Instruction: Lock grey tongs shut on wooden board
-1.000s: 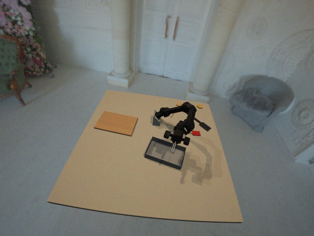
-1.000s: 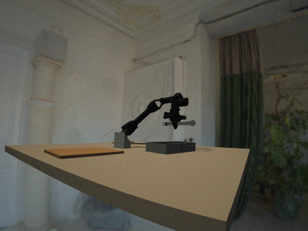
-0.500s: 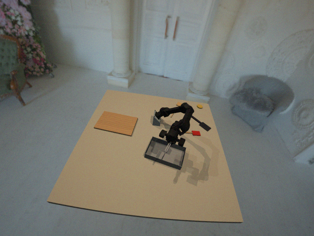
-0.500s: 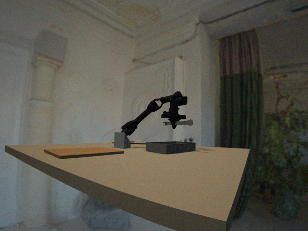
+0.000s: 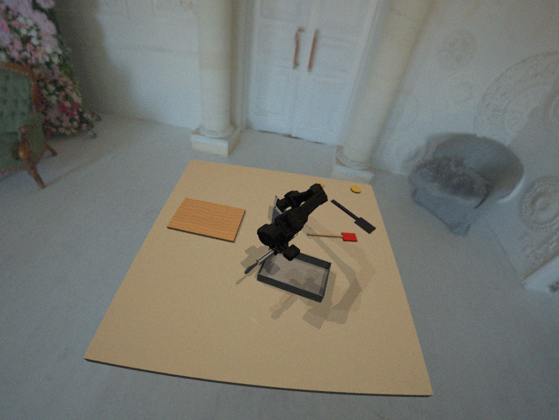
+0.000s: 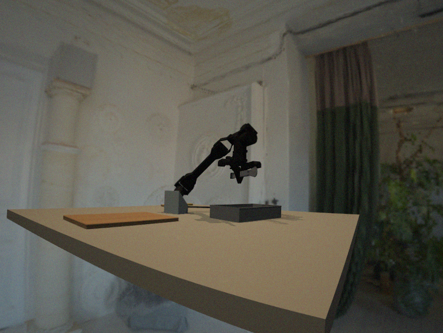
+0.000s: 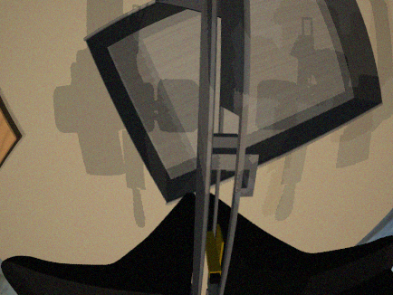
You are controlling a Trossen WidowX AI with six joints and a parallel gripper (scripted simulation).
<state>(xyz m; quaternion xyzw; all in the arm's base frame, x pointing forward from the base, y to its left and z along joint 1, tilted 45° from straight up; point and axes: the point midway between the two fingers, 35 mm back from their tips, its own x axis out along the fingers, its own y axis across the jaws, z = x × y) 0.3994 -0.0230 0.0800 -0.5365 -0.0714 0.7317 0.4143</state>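
Note:
The grey tongs [image 5: 263,256] [image 6: 248,172] [image 7: 204,113] are in the air, their arms nearly together. They lie almost level, with the broad tips slightly higher in the exterior view. My gripper [image 5: 278,248] [image 6: 239,180] [image 7: 197,201] is shut on the tongs' arms and points down, well above the table. A yellow piece [image 7: 215,253] shows between the arms in the wrist view. Whether the lock is engaged cannot be seen. The roasting tin [image 5: 289,287] [image 6: 257,215] [image 7: 136,122] stands below. The wooden board [image 5: 207,219] [image 6: 121,218] [image 7: 6,136] lies flat, with nothing on it.
The arm's grey base [image 5: 275,214] [image 6: 174,202] stands between the board and the utensils. A red-headed spatula [image 5: 349,236], a black spatula [image 5: 364,224] and a yellow disc [image 5: 355,189] lie on the right in the top view. Another yellow item is partly hidden behind the arm.

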